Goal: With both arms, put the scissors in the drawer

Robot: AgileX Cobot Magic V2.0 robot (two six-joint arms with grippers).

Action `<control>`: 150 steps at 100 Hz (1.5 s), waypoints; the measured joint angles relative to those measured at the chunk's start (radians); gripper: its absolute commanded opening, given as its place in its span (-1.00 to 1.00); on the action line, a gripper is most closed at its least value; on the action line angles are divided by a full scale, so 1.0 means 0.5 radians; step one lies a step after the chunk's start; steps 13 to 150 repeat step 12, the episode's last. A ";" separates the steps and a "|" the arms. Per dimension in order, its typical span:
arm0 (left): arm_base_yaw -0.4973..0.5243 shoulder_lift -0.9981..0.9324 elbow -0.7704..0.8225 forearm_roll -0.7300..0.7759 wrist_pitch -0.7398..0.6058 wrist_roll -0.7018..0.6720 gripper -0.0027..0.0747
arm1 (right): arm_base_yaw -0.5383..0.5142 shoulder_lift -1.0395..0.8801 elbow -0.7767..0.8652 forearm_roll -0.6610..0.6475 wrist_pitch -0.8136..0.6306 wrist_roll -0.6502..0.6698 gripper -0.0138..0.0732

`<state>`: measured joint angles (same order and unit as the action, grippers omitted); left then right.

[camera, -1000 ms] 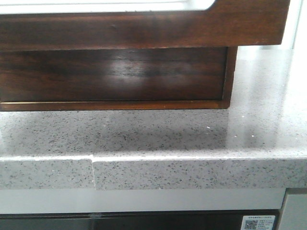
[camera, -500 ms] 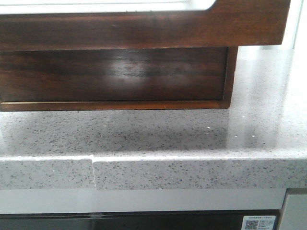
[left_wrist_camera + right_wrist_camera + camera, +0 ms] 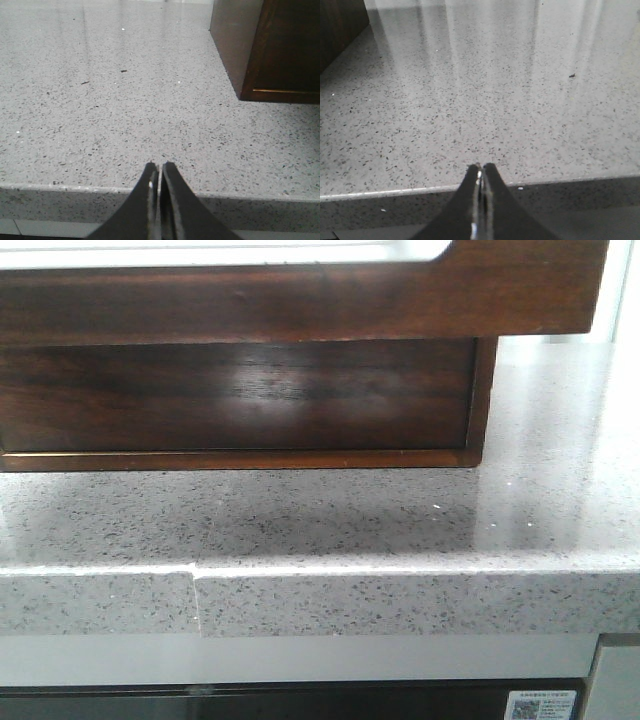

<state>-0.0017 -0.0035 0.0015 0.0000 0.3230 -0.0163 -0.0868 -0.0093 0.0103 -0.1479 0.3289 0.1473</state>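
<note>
My black angular left hand (image 3: 160,172) and right hand (image 3: 481,172) hover closed, empty, at the speckled grey stone bench (image 3: 330,530) edge.

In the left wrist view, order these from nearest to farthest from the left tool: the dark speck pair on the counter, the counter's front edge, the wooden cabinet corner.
1. The counter's front edge, directly beyond the shut left tool.
2. The wooden cabinet corner, on one side, farther in.
3. The dark speck pair, beyond, mid-counter.

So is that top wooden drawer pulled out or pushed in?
Pulled out: the drawer front overhangs the cabinet below it.
</note>
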 measured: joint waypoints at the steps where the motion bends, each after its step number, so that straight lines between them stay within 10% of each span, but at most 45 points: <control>1: 0.000 0.000 0.000 0.000 0.000 0.000 -0.99 | 0.000 0.000 0.000 0.000 0.000 0.000 -0.82; 150: 0.000 0.000 0.000 0.000 0.000 0.000 -0.99 | 0.000 0.000 0.000 0.000 0.000 0.000 -0.82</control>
